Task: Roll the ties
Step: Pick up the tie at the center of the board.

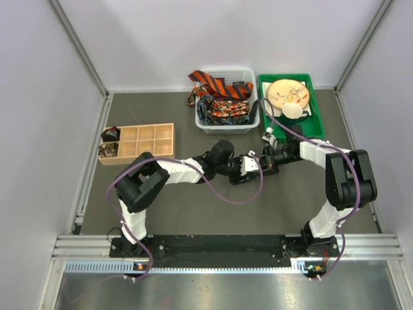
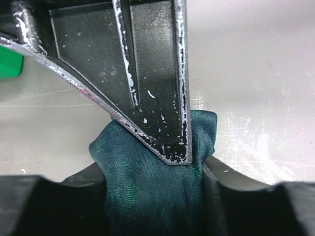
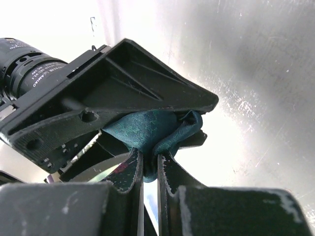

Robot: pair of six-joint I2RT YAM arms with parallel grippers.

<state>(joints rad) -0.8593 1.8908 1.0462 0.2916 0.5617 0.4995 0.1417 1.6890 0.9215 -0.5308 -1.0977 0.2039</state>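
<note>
The dark teal tie (image 2: 147, 191) is bunched between both grippers at the table's middle. My left gripper (image 1: 247, 167) is shut on it; in the left wrist view the fabric fills the gap between my left gripper's (image 2: 153, 184) fingers. My right gripper (image 1: 266, 159) pinches a fold of the same tie (image 3: 147, 129), and in the right wrist view my right gripper (image 3: 150, 164) has nearly closed jaws. An orange-and-black striped tie (image 1: 216, 82) and red patterned ties (image 1: 222, 107) lie in the white basket (image 1: 227, 127).
A wooden compartment box (image 1: 151, 139) stands at the left with rolled ties (image 1: 109, 143) in its leftmost cells. A green tray (image 1: 317, 119) at the back right holds a wooden plate (image 1: 288, 92) and a white cup (image 1: 292, 111). Purple cables loop beside the arms.
</note>
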